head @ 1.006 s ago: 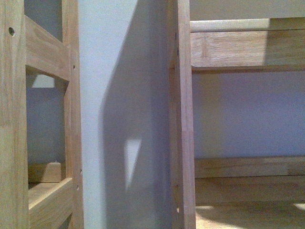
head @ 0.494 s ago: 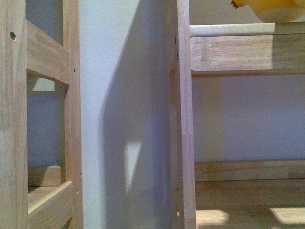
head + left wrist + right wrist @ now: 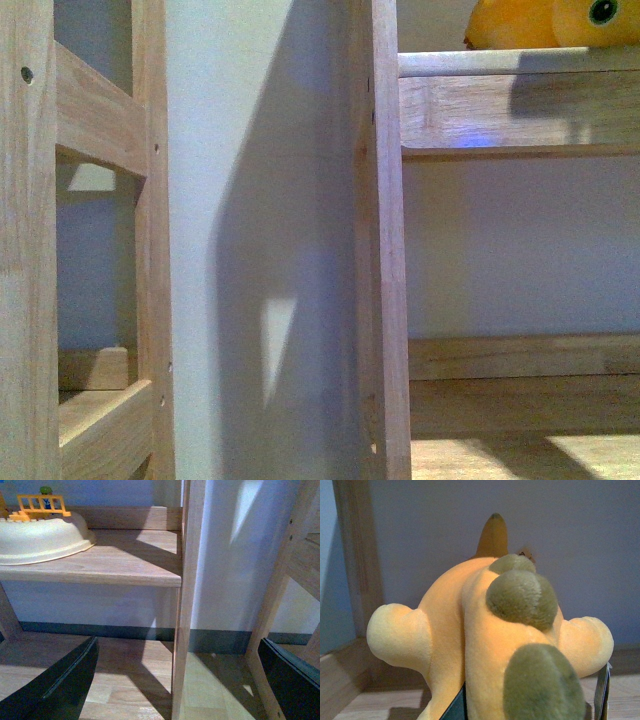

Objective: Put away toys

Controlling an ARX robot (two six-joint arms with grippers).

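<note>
Two wooden shelf units face the robot's body camera, a pale wall (image 3: pixel 250 150) between them. On the left wrist view, the left gripper (image 3: pixel 180 680) hangs spread wide and empty before the lower shelf (image 3: pixel 100 565), and on the board above it a cream bowl-shaped toy (image 3: pixel 40 537) with an orange fence piece (image 3: pixel 42 505) sits at ten o'clock. In the front view the upper shelf (image 3: pixel 500 105) of the right-hand unit, bare a second ago and showing only a sliver of yellow half a second ago, now carries the plush animal (image 3: pixel 545 22) at one o'clock, its dark eye showing above the rail. The right wrist view shows the right gripper (image 3: pixel 532 700) pinching the toy's orange-yellow body, dark fingers (image 3: pixel 457 707) on either side, an ear pointing toward the back wall at twelve o'clock. The toy appears to be arriving over the shelf board; whether it rests there cannot be told. Release and withdrawal likely remain
</note>
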